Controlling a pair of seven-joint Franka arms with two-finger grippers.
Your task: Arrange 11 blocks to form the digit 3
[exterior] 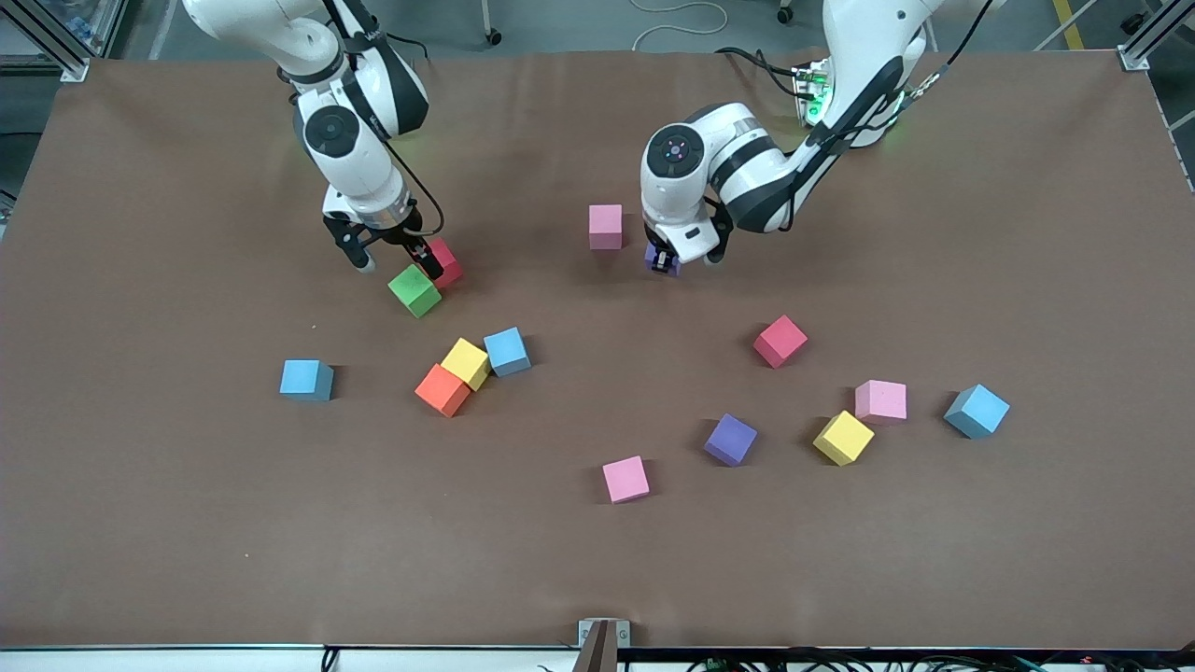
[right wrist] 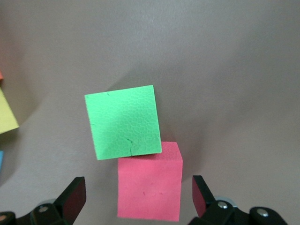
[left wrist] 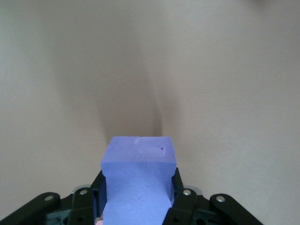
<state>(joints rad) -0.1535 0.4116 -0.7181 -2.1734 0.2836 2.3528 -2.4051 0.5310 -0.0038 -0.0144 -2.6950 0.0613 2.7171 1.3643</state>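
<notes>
While left gripper (exterior: 665,261) jaws clamp purple foam cube (left wrist: 139,180) just beside pink foam cube (exterior: 605,226), lower it square, faces touching. Right gripper (exterior: 392,254) jaws apart, straddling red foam cube (right wrist: 150,180) touching green foam cube (right wrist: 124,122).

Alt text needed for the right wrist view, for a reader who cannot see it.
The open right gripper hangs over a red block that lies between its fingers on the brown table. A green block touches the red one, and a yellow block shows at the frame's edge.
</notes>
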